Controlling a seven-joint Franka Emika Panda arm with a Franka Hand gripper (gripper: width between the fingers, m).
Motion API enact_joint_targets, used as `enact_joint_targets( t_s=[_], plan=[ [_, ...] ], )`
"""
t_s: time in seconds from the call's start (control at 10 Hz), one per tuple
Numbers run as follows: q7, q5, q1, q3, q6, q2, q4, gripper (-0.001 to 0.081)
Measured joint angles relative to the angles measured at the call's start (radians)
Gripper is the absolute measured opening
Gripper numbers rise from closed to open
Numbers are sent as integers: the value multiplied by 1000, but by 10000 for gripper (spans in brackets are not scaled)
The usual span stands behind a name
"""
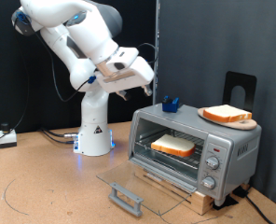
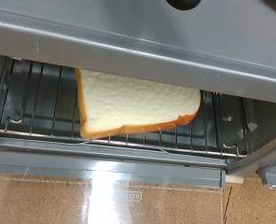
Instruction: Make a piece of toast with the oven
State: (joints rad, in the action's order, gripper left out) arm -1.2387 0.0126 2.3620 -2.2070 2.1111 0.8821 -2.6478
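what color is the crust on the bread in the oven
Tan-brown, around a pale white middle; the bread in the oven shows best in the wrist view.

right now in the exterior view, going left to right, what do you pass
small box with cables at the left edge → robot base → oven door handle → gripper above the oven → slice on the rack → oven knobs → slice on the board on top

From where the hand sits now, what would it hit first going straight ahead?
Probably the top front edge of the oven, which the wrist view faces. Depth is unclear, and the hand hovers above the oven.
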Motion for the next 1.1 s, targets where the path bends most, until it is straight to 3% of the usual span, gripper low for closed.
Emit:
enact_joint_targets(
  t_s=[0.1,0.2,0.4,0.6,0.8,0.9,1.1],
  plan=[
    [0,0,0,-2,3,0,-3,809],
    [65,16,5,-2,-6,-5,-3,809],
    [262,46,38,-5,15,-28,-1,809],
    [438,48,101,2,30,-76,20,809],
    [588,37,170,-13,-29,-144,56,809],
    [550,38,164,-10,-22,-141,54,809],
    [704,78,164,-16,-102,-157,64,809]
  ],
)
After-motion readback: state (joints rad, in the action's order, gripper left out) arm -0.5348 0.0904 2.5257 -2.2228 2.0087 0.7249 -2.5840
